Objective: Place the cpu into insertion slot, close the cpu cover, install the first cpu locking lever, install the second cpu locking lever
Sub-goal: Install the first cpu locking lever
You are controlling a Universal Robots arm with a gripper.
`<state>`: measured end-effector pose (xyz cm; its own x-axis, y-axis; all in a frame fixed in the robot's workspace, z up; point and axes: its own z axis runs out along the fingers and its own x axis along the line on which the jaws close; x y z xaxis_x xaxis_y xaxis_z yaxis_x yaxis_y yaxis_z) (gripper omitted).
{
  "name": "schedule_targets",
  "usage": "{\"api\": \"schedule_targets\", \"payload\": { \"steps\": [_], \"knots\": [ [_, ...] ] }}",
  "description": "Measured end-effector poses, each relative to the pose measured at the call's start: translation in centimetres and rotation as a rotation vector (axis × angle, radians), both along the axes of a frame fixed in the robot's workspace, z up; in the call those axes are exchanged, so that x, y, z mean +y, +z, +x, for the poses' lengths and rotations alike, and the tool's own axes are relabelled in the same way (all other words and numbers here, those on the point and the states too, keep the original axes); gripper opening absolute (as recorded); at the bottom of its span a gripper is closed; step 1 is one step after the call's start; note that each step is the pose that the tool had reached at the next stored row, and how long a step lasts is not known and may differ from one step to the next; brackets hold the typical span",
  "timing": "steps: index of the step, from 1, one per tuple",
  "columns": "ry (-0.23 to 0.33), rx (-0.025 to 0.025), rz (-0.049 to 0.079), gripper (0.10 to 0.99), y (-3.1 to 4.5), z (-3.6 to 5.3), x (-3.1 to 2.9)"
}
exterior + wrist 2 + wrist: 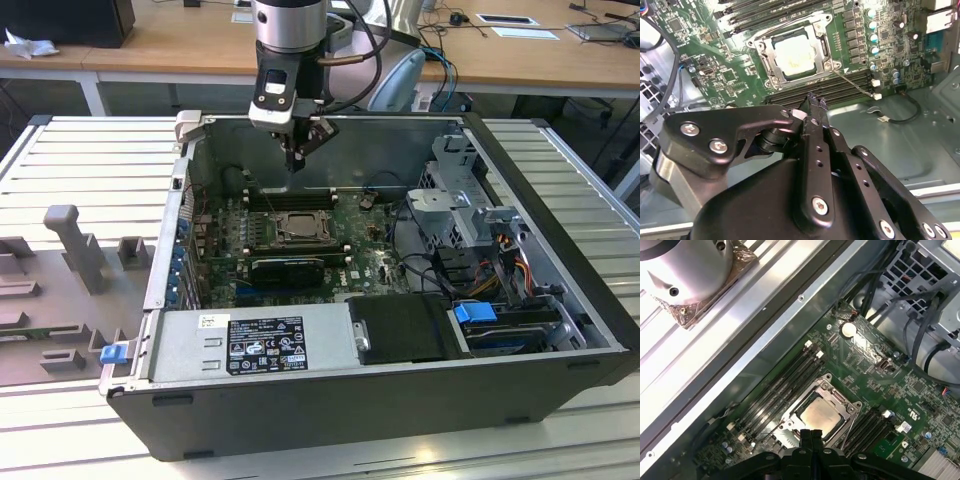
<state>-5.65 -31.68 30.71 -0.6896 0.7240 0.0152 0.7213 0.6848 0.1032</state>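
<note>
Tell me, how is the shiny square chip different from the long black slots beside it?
The cpu is square and pale silvery; the memory slots are long, thin and black. The cpu is one single piece; the memory slots come in rows on two sides of it. The cpu fills its place; the memory slots look empty. Both lie flat on the green board.

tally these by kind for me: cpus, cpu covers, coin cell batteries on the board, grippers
cpu: 1
cpu cover: 1
coin cell battery: 1
gripper: 1
total: 4
</note>
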Motion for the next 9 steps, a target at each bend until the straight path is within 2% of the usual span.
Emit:
{"api": "schedule_targets", "payload": {
  "steps": [9],
  "knots": [
    [0.058,0.0000,0.000,0.106,0.00,0.00,0.00]
  ]
}}
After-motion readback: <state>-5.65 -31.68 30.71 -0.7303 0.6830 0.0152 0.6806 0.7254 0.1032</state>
